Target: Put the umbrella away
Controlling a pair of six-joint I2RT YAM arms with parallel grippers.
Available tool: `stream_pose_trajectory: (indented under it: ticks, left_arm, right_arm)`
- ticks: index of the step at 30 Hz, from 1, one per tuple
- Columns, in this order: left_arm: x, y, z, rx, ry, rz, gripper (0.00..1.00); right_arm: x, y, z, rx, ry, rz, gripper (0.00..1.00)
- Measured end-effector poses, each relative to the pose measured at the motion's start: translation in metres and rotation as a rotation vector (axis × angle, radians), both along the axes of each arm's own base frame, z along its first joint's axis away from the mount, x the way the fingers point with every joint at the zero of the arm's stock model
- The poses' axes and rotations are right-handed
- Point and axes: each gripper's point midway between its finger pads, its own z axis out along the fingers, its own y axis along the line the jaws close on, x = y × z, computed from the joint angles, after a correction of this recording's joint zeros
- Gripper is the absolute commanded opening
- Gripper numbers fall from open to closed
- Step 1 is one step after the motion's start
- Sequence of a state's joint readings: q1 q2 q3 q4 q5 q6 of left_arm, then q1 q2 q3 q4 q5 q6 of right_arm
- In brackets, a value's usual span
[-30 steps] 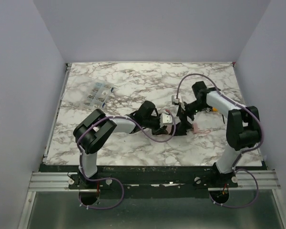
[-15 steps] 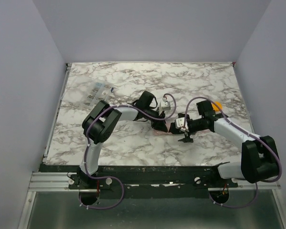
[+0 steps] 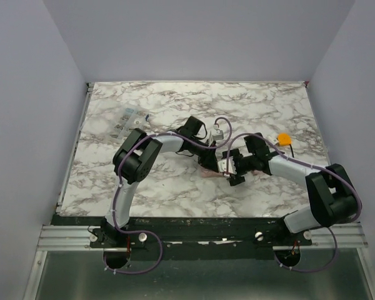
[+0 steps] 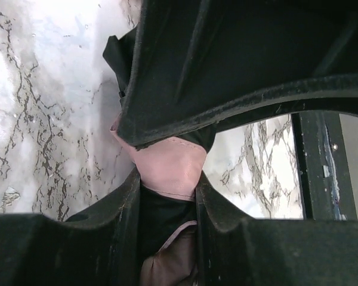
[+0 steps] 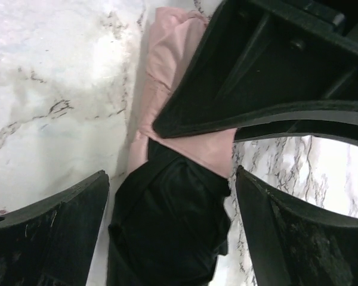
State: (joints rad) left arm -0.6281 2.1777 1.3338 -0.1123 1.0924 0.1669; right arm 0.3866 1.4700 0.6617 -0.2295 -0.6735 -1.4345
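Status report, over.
Left gripper shut on pale pink fabric umbrella. Right gripper open, straddling its black band. Small orange object apart, far right.

From above, the umbrella [image 3: 206,175] lies mostly hidden beneath the left end effector [image 3: 210,165] and right end effector [image 3: 232,174]; small items [image 3: 130,122] far left of it are unidentifiable.

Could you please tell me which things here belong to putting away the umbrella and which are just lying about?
Part of the job:
- umbrella
- left gripper, clamped on it
- right gripper, open astride it

Lying about:
- small orange object
- pale packets, far left
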Motion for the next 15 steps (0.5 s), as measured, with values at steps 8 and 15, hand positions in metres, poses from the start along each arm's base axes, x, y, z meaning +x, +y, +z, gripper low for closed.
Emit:
stream_pose_trajectory:
  ticks: [8,15]
  left_arm:
    - [-0.006,0.003,-0.001,0.011,0.078,0.001,0.02]
    - [-0.005,0.006,-0.001,0.026,0.125,0.035,0.02]
  right_arm:
    - [0.019,0.003,0.001,-0.007,0.027,-0.106,0.77]
    - [0.016,0.002,-0.006,-0.031,0.126,-0.138,0.66]
